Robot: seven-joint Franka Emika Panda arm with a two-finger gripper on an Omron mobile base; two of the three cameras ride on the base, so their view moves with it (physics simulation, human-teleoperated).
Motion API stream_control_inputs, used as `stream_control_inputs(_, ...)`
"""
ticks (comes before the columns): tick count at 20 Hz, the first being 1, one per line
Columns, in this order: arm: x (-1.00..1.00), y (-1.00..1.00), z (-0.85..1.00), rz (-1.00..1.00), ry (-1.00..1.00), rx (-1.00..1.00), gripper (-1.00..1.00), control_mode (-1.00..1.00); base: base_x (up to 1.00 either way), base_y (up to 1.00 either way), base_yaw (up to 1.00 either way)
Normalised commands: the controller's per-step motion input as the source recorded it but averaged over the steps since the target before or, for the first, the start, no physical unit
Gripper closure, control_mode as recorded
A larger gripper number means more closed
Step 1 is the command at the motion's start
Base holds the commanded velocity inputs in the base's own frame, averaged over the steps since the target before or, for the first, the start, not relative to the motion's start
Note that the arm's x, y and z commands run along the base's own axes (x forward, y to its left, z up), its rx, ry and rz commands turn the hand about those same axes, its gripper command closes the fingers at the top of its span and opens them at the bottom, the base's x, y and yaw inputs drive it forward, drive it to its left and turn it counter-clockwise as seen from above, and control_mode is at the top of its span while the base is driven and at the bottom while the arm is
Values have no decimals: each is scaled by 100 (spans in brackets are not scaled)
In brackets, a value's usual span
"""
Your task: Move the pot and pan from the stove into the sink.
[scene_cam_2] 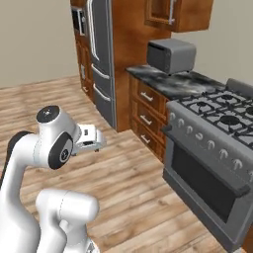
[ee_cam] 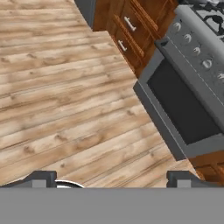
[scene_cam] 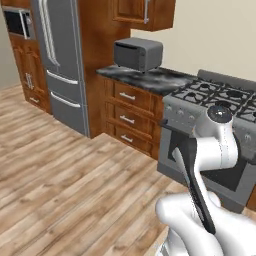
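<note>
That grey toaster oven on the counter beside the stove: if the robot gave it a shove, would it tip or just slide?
The toaster oven looks boxy and wider than tall, so it would probably slide, not tip. It sits flat on the marbled counter, which looks smooth, so little would resist. It probably is fairly heavy.

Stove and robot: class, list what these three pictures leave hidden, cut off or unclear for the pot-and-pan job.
- Grey steel six-burner stove: its right part is cut off by the frame edge in both base views, so cookware there can't be judged; the white arm covers part of its front in the left base view.
- End effector: in the hand view the two dark tips stand wide apart, gripping nothing.
- Front knobs: settings too small to read.
</note>
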Motion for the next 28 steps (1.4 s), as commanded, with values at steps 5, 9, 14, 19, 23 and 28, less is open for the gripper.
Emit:
stream_control_inputs(5,0,0,0,0,0,0,-100,100,0,0,-49)
stream_control_inputs(9,0,0,0,0,0,0,-100,100,0,0,-49)
stream_control_inputs(14,0,0,0,0,0,0,-100,100,0,0,-49)
stream_control_inputs(19,0,0,0,0,0,0,-100,100,0,0,-48)
stream_control_inputs(23,0,0,0,0,0,0,-100,100,0,0,-47)
stream_control_inputs(28,0,0,0,0,0,0,-100,100,0,-1,-45)
